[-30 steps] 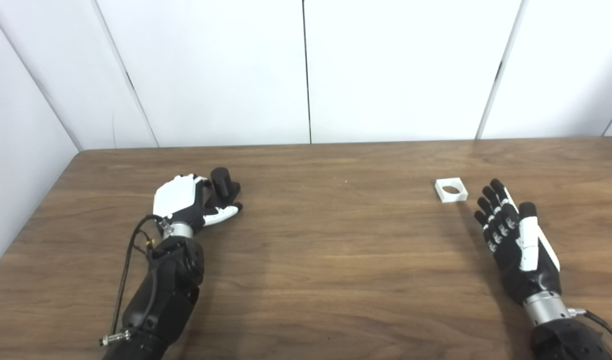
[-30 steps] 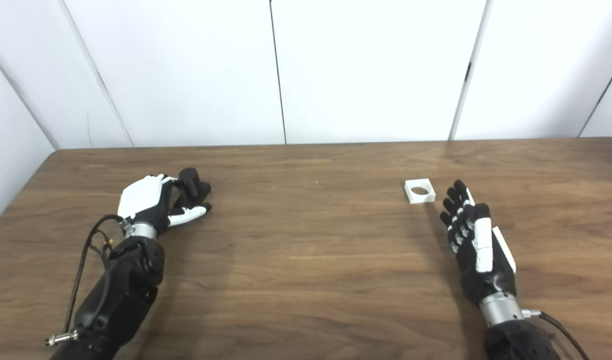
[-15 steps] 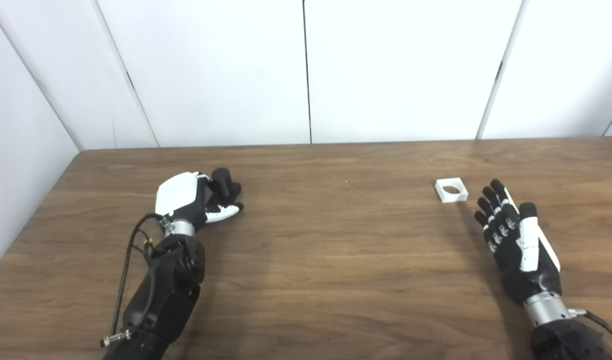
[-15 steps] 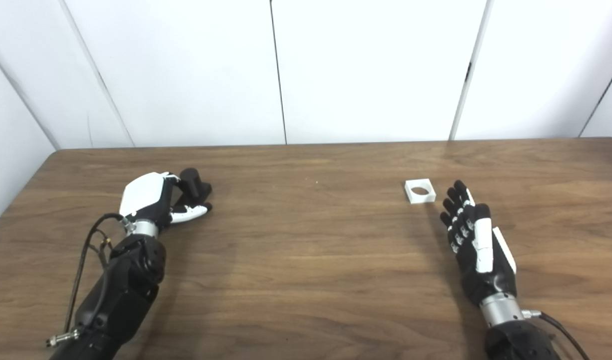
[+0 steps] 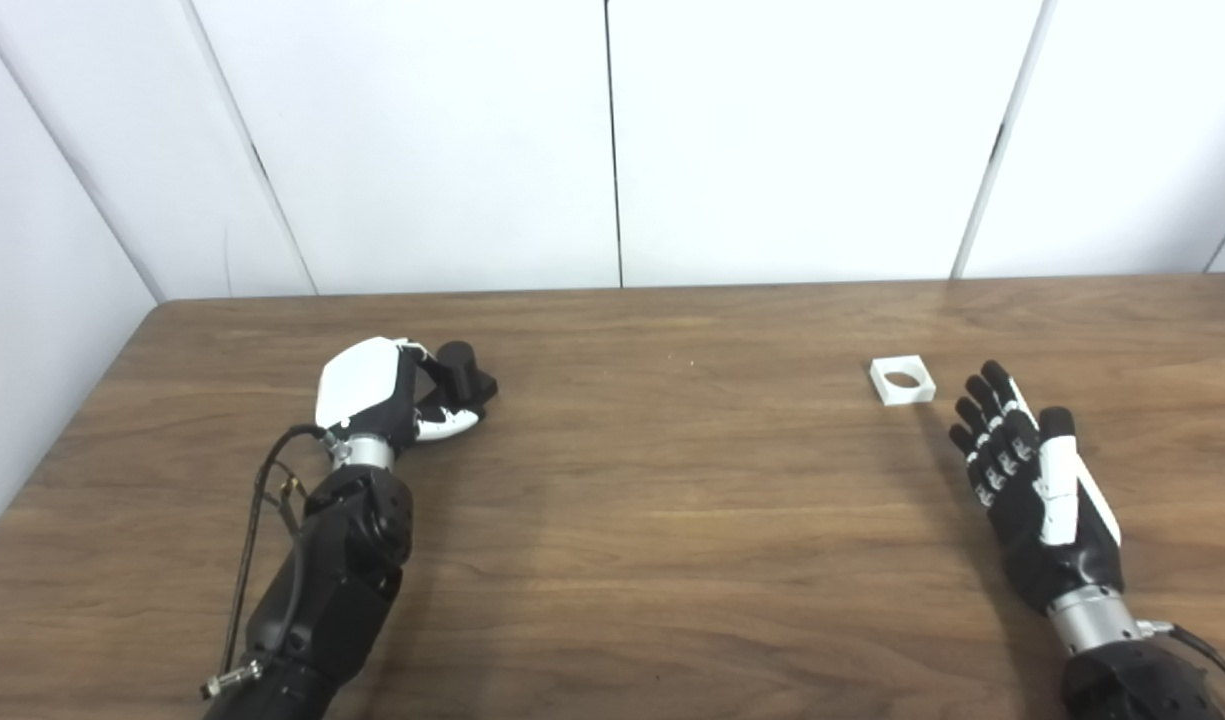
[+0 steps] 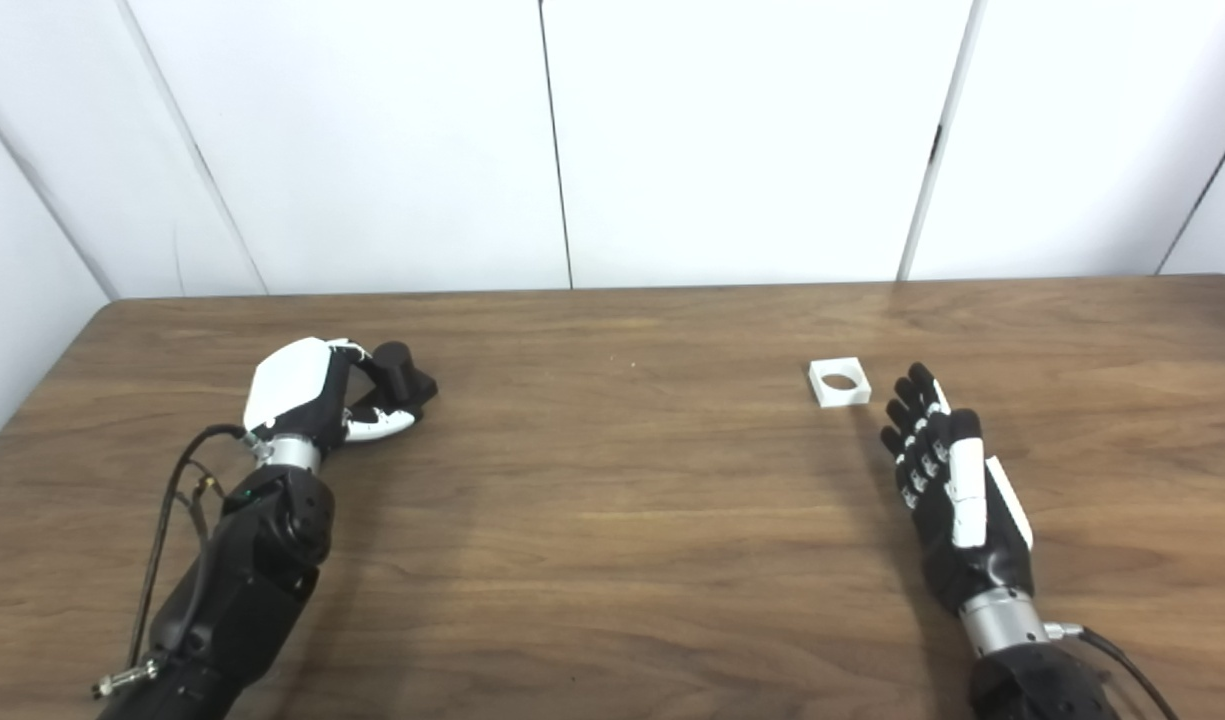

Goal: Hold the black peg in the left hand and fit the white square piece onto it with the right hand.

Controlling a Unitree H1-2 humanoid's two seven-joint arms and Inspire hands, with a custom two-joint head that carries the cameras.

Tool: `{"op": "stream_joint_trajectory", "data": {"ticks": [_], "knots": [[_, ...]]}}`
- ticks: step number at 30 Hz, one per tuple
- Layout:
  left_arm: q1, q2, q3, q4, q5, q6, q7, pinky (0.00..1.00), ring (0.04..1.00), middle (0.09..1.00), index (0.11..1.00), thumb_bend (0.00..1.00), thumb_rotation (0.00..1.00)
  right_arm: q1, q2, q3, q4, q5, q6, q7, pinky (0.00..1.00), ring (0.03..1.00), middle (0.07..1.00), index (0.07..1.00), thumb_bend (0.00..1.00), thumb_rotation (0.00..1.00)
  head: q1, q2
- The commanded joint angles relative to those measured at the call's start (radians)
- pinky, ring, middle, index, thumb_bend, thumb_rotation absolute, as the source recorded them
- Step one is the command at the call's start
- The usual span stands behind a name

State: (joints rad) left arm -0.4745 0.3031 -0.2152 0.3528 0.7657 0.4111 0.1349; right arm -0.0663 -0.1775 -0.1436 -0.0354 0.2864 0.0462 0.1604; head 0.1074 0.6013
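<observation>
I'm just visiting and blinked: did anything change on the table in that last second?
The left hand curled its fingers closer around the black peg, nudging it slightly to the right across the table. The right hand stayed open and motionless, and the white square piece kept its place.

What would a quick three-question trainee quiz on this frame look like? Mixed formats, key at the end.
1. True or false: the right hand holds the white square piece.
2. Which hand is at the black peg? A) left hand B) right hand C) neither
3. Fill in: the white square piece lies flat on the ____, its round hole facing up.

Key
1. False: it is open, near the piece but apart from it.
2. A, fingers curled around the peg.
3. Wooden table.
</observation>
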Motion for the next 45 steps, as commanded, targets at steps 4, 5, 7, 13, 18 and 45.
{"op": "stream_joint_trajectory", "data": {"ticks": [4,5,7,13,18,45], "knots": [[0.000,0.019,0.003,0.000,0.001,0.014,0.015,0.94,0.963,0.890,0.489,0.51,0.07,0.020,0.008,0.001,0.004,0.005,-0.013,0.005,1.00,1.000,1.000,1.000,0.67,1.00,0.003,0.002],[0.001,0.018,0.002,-0.002,0.001,0.013,0.019,0.94,0.963,0.889,0.488,0.51,0.07,0.019,0.007,0.001,0.005,0.005,-0.014,0.005,1.00,1.000,1.000,1.000,0.67,1.00,0.004,0.003],[0.002,0.017,0.000,0.000,0.002,0.013,0.029,0.94,0.964,0.890,0.488,0.51,0.07,0.019,0.008,0.000,0.005,0.005,-0.013,0.003,1.00,1.000,1.000,1.000,0.68,1.00,0.003,0.003],[0.003,0.013,-0.005,-0.001,0.004,0.020,0.040,0.93,0.967,0.896,0.487,0.51,0.07,0.018,0.009,-0.001,0.001,0.014,-0.005,0.005,1.00,1.000,1.000,1.000,0.67,1.00,0.003,0.005],[0.012,0.006,0.003,-0.014,-0.017,0.009,0.043,0.94,0.971,0.894,0.487,0.51,0.07,0.018,0.007,-0.001,0.001,0.009,-0.006,0.003,1.00,1.000,1.000,1.000,0.67,1.00,0.003,0.007],[0.147,-0.045,-0.019,-0.294,-0.072,0.047,-0.108,0.88,0.945,0.886,0.490,0.51,0.08,0.018,0.015,0.007,-0.026,-0.007,0.021,-0.005,1.00,1.000,1.000,1.000,0.68,1.00,0.002,0.029]]}}
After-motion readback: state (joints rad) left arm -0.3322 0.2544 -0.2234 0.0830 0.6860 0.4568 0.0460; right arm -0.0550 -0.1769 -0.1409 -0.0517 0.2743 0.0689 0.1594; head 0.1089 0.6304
